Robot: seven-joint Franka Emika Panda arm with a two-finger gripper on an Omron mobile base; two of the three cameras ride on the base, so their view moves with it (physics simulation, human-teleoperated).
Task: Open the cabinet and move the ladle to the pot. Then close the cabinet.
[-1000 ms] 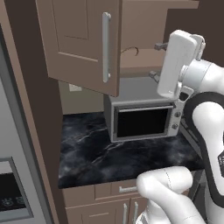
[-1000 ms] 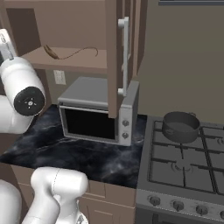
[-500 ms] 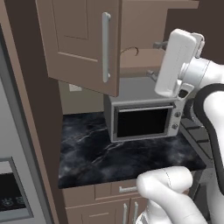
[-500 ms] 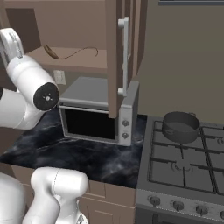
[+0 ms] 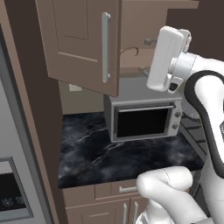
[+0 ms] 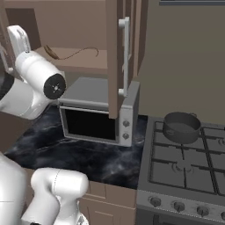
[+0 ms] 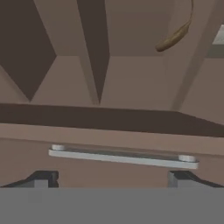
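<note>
A silver microwave with a dark door stands on the black marbled counter (white veins run through it). A gas stove sits just beside the counter.

Soft, even light w/ no glare; pics looking rendered and slightly blurry. Dark shadow sitting inside the open brown wood wall cabinet; glossy black marble counter catching faint sheen.

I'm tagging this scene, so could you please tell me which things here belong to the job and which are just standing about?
Job:
cabinet, doors open
ladle, on its shelf
pot, on the stove
gripper, open, empty

Standing about:
microwave
stove
counter
</note>
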